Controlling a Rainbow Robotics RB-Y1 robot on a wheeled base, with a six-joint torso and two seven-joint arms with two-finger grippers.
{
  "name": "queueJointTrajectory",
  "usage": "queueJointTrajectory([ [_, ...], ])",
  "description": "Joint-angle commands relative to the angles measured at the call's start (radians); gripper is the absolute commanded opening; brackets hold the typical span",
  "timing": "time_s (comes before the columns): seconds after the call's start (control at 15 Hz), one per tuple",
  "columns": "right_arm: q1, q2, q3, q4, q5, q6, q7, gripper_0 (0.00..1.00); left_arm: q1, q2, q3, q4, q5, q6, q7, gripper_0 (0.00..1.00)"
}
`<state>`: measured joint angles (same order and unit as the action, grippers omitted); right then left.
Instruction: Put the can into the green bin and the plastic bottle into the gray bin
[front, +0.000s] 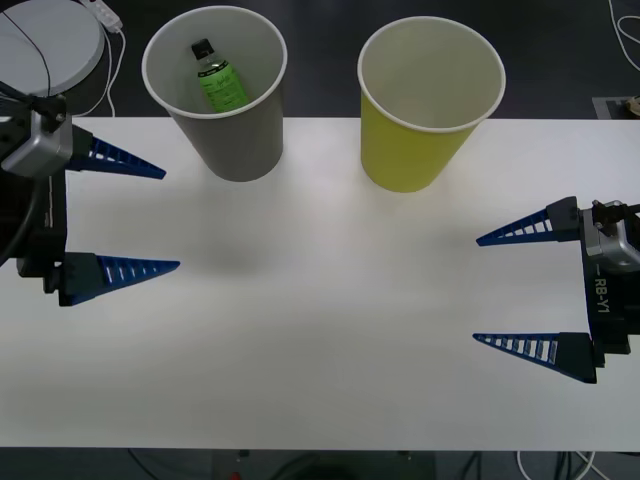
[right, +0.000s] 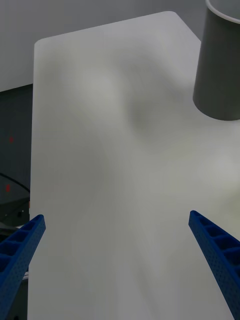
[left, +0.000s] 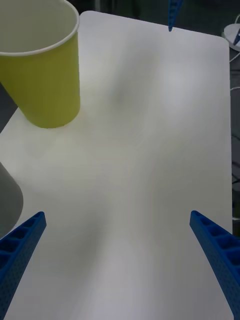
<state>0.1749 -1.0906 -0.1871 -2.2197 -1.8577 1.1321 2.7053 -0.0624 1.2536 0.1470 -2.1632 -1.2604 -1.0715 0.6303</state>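
With jaws spread wide and holding nothing, the left gripper (front: 170, 218) and right gripper (front: 478, 289) flank the bare middle of the white bench (front: 320, 330), while at its far edge stand 2 bins: the gray bin (front: 225, 95) containing 1 plastic bottle (front: 217, 78), and the green bin (front: 425, 100).

- "RB-Y1" stands in white letters, running lengthwise, on the black body of the right gripper (front: 478, 288), as seen in the front view.
- The plastic bottle (front: 217, 78) inside the gray bin (front: 232, 140) carries a green label with dark print on it; that print is too small to read.
- Nothing else in these views bears words, numbers or signs that can be read.
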Motion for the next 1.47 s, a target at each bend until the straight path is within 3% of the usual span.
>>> queueJointTrajectory([
  [0.07, 0.000, 0.000, 0.000, 0.000, 0.000, 0.000, 0.000, 1.00, 0.016, 0.001, 0.051, 0.055, 0.084, -0.113, -0.107, 1.00],
  [0.47, 0.000, 0.000, 0.000, 0.000, 0.000, 0.000, 0.000, 1.00, 0.159, 0.001, 0.151, 0.049, 0.124, -0.131, -0.262, 1.00],
  [0.87, 0.000, 0.000, 0.000, 0.000, 0.000, 0.000, 0.000, 1.00, 0.245, 0.001, 0.210, 0.011, 0.105, -0.139, -0.305, 1.00],
  [1.47, 0.000, 0.000, 0.000, 0.000, 0.000, 0.000, 0.000, 1.00, 0.248, 0.000, 0.224, 0.011, 0.121, -0.157, -0.319, 1.00],
])
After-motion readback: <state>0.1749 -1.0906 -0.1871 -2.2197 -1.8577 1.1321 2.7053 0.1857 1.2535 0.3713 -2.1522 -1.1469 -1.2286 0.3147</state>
